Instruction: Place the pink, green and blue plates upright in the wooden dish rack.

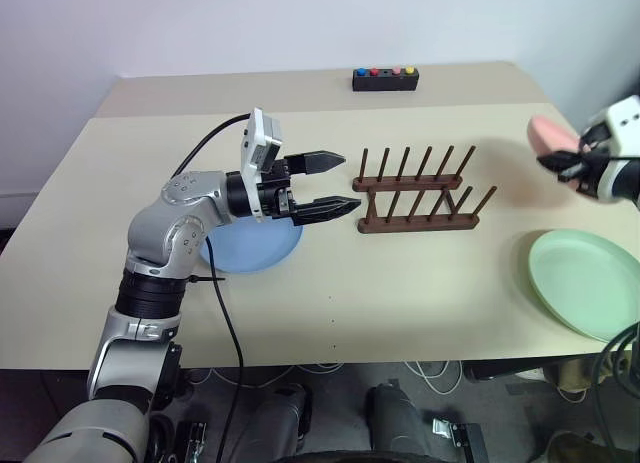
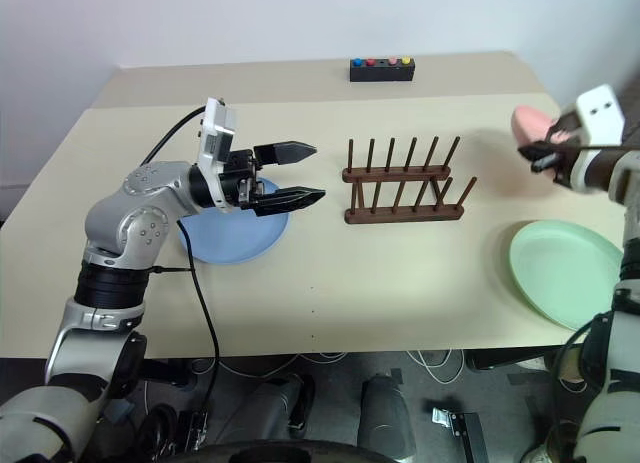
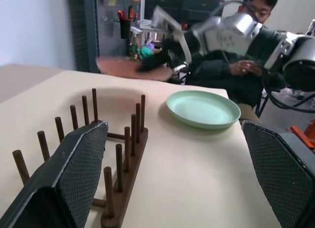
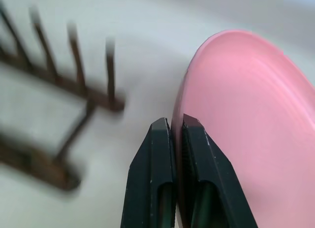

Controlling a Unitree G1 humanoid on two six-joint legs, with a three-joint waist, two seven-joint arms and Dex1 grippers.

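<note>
the green plate (image 1: 588, 281) lies flat on the table (image 1: 400, 283) right of the wooden dish rack (image 1: 418, 195), the blue plate (image 1: 250, 248) left of it under the spread-fingered left gripper (image 1: 335, 186). farther right of the rack, the right gripper (image 4: 176, 134) is clenched on the pink plate (image 4: 246, 114)'s rim in the air — turn it edge-down and lower it squarely between two pegs.

1. Three plates: one pink plate (image 4: 246, 119), one green plate (image 1: 588, 281), one blue plate (image 1: 255, 249).
2. One wooden dish rack (image 1: 420, 193) with two rails, six upright pegs on each.
3. One black box (image 1: 385, 78) carrying four coloured buttons.
4. One counter (image 1: 400, 303).
5. One person (image 3: 246, 55).
</note>
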